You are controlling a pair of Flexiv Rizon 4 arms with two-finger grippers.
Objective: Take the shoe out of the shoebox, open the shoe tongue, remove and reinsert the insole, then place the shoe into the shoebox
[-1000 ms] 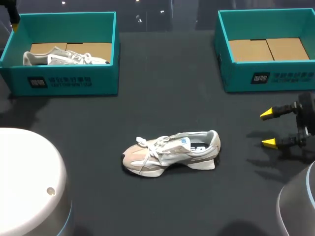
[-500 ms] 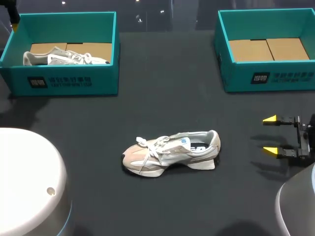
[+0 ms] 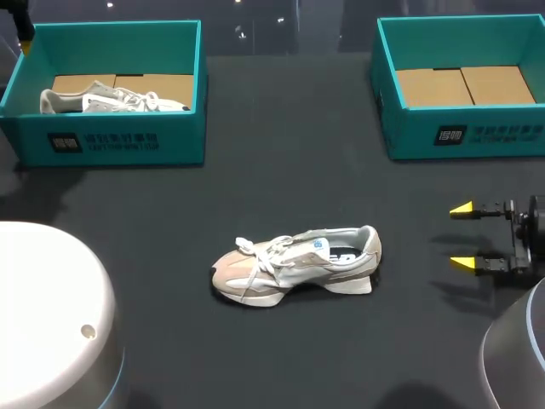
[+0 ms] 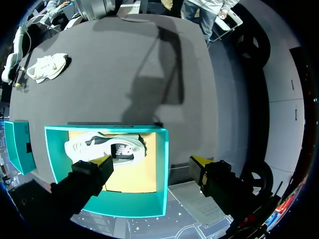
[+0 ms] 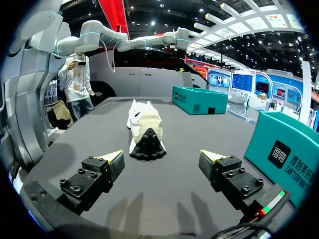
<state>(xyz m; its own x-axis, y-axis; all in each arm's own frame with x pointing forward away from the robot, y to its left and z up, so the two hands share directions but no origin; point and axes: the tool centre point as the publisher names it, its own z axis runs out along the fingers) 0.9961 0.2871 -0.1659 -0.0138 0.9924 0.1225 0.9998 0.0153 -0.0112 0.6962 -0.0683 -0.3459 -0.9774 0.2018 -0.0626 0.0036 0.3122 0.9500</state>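
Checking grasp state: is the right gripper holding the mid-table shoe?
No, the right gripper is open and apart from the shoe, which lies on the table.

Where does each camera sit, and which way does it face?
Head view: above and behind, looking down on the table; right arm's open jaws show.
Left wrist view: on the left wrist, looking down into the left shoebox; open jaws show.
Right wrist view: on the right wrist, facing the loose shoe; open jaws show.
Shared: all three show that shoe.
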